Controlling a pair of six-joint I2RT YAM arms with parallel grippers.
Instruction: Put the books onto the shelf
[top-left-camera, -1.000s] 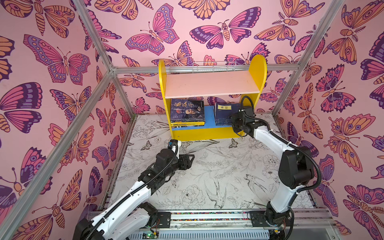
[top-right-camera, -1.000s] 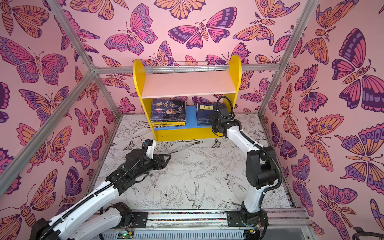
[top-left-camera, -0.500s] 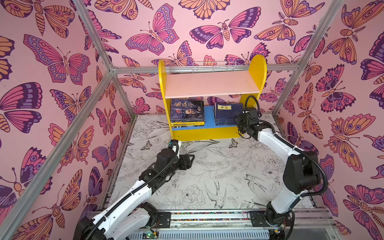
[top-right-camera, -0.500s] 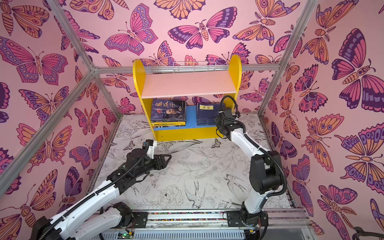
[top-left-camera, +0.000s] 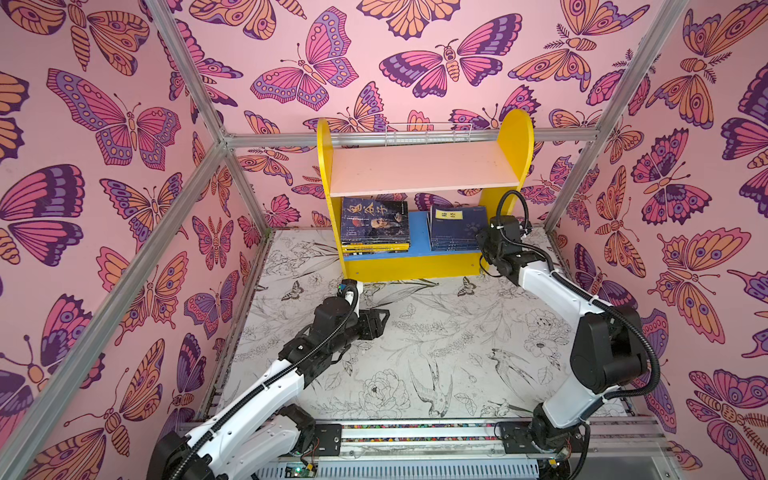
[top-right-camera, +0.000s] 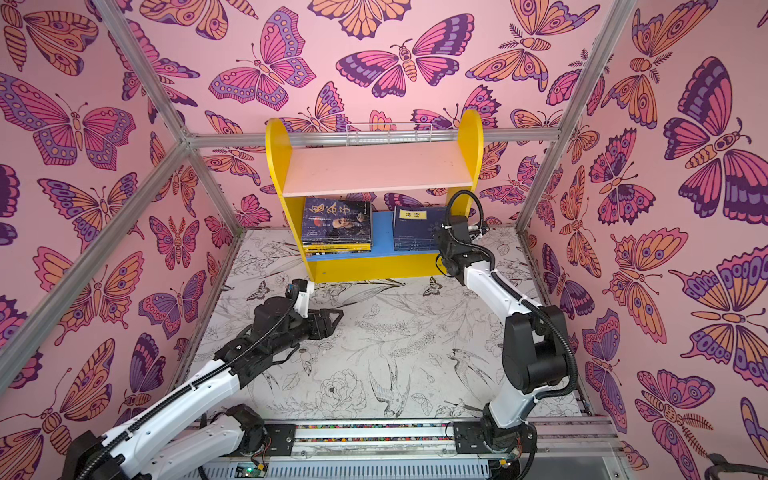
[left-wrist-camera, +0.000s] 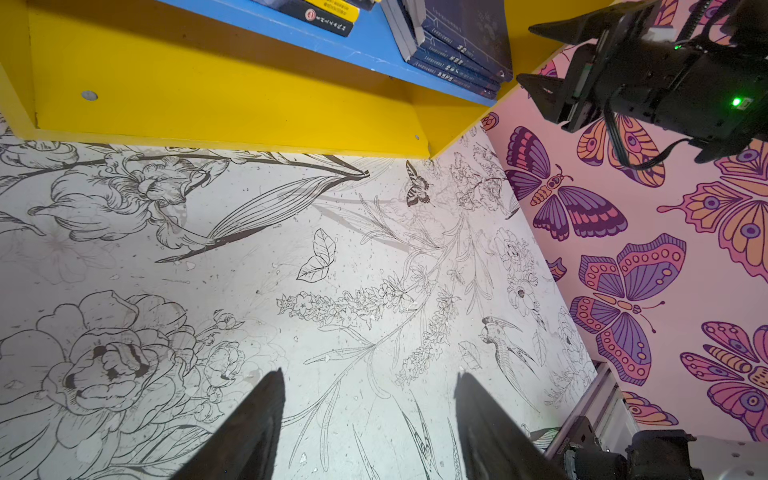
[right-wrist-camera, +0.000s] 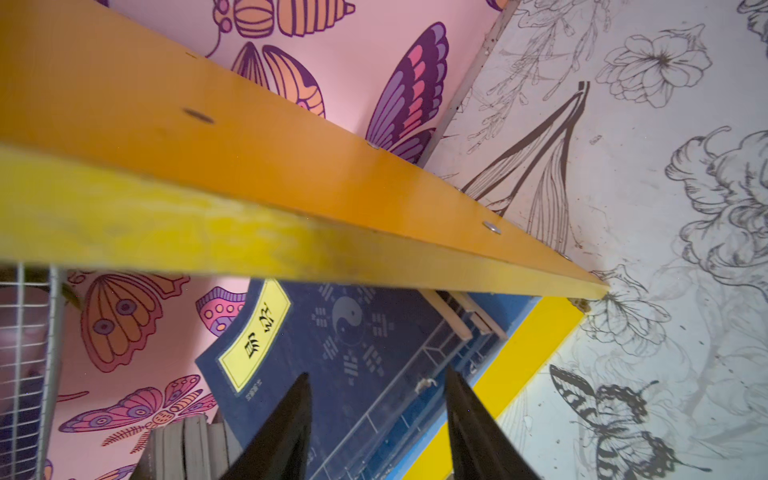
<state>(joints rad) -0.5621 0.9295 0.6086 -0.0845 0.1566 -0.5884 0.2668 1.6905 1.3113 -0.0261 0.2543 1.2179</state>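
1. Butterfly-patterned pink walls are seen round a tabletop (top-left-camera: 436, 353) printed with line-drawn flowers and birds; no book is left lying on it.
2. At the left, the left pincer (top-left-camera: 380, 322) is held low over the tabletop, its jaws apart and nothing between them, as a second ago.
3. At the back, the shelf (top-left-camera: 419, 266) carries every visible book on its blue lower board: the dark stack (top-left-camera: 374, 224) to the left, the navy stack (top-left-camera: 455, 226) to the right; the pink upper board is bare.
4. At the right, the right pincer (right-wrist-camera: 376, 419) has been drawn back from the navy stack to the shelf's right panel, and its jaws have narrowed yet remain apart, gripping nothing.
5. From this, the last book is judged delivered and the task practically complete.
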